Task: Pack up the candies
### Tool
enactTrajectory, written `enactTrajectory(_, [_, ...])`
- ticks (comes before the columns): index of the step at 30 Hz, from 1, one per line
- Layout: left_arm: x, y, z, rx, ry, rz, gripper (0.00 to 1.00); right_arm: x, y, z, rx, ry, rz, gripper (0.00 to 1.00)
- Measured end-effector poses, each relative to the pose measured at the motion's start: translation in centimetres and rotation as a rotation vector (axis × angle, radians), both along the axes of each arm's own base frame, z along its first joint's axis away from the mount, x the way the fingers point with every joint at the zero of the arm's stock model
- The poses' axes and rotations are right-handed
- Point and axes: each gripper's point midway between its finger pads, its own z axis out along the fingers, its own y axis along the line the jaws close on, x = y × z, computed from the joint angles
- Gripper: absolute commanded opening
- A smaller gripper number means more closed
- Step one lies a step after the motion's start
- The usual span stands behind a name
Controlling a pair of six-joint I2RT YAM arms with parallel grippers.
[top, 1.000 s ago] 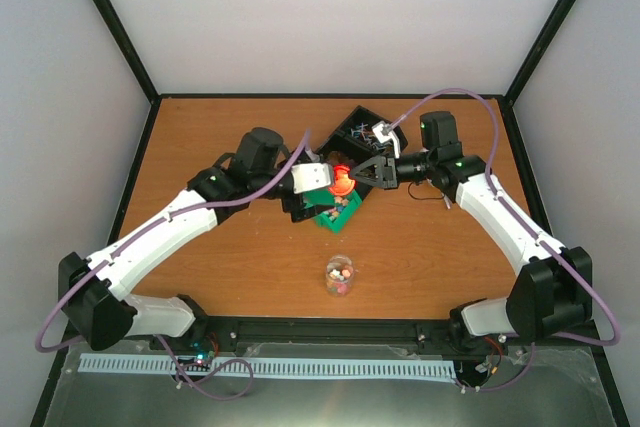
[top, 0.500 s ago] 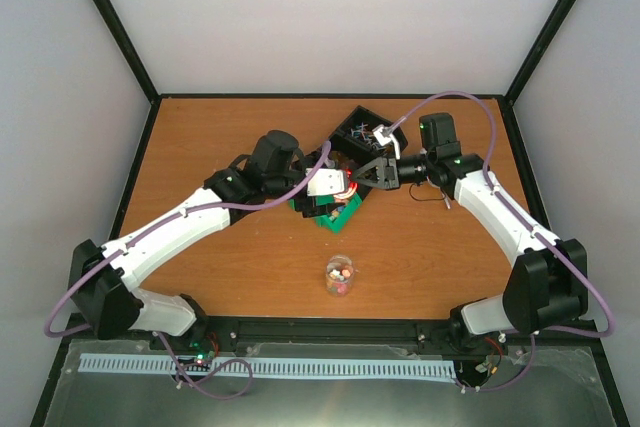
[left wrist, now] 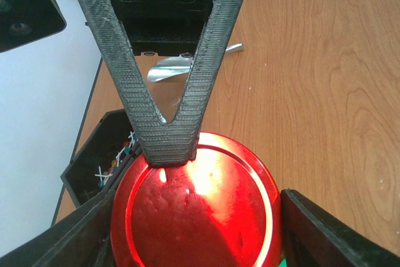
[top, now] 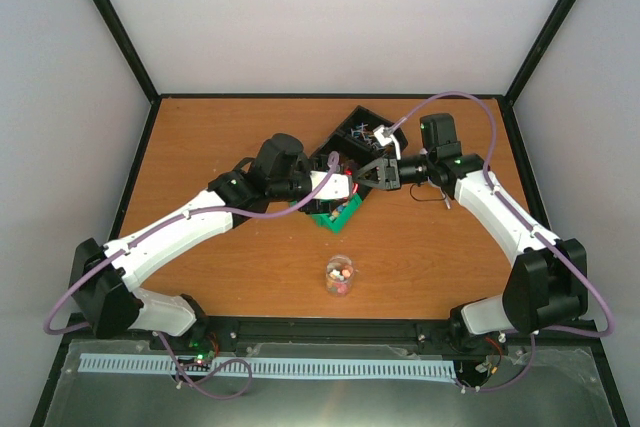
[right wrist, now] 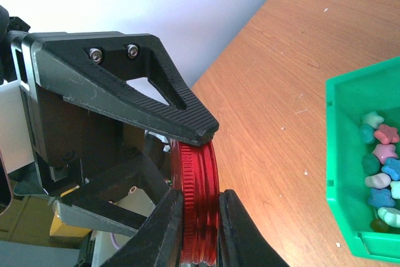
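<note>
Left gripper (left wrist: 197, 199): jaws span the glossy red round lid (left wrist: 206, 229) across its ribbed rim, closing on it. Right gripper (right wrist: 201, 207): jaws clamped on the same lid's two faces, above the brown wooden surface (top: 220, 137). Pastel star-shaped candies (right wrist: 379, 166) lie in a green plastic bin (right wrist: 340, 154) beside the lid; others sit in a small clear jar (top: 339, 275) near the arm bases.

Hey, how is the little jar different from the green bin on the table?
The jar is clear and round; the green bin is opaque and boxy. The jar stands alone near the front edge; the bin sits mid-table, partly hidden under the left gripper and right gripper, which meet on a red lid. The jar looks smaller than the bin. Both hold pastel candies.
</note>
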Motion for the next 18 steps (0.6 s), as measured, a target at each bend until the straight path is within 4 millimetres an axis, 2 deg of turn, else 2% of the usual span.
enactTrajectory(3, [0.0,0.0,0.0,0.003,-0.010,-0.001,0.60,0.0,0.0,0.0,0.001,-0.004,0.000,0.03])
enactTrajectory(4, [0.0,0.0,0.0,0.003,-0.010,-0.001,0.59,0.0,0.0,0.0,0.001,-0.005,0.000,0.07])
enactTrajectory(6, [0.0,0.0,0.0,0.004,-0.010,-0.001,0.58,0.0,0.0,0.0,0.000,-0.005,0.000,0.24])
enactTrajectory(8, [0.0,0.0,0.0,0.004,-0.007,-0.003,0.57,0.1,-0.1,0.0,0.001,-0.012,0.000,0.46])
enactTrajectory(9, [-0.1,0.0,0.0,0.004,-0.005,-0.005,0.56,0.1,-0.2,0.0,0.001,0.000,-0.001,0.61])
enactTrajectory(11, [-0.4,0.0,-0.3,0.007,0.013,-0.012,0.57,0.1,-0.3,0.0,0.003,-0.009,0.001,0.74])
enactTrajectory(14, [-1.0,0.3,-0.9,0.011,0.054,-0.014,0.58,0.3,-1.1,-0.4,-0.015,-0.022,-0.017,0.84])
enactTrajectory(18, [-3.2,1.4,-2.7,0.029,0.155,-0.033,0.60,0.8,-3.2,-0.8,-0.051,-0.053,-0.062,0.90])
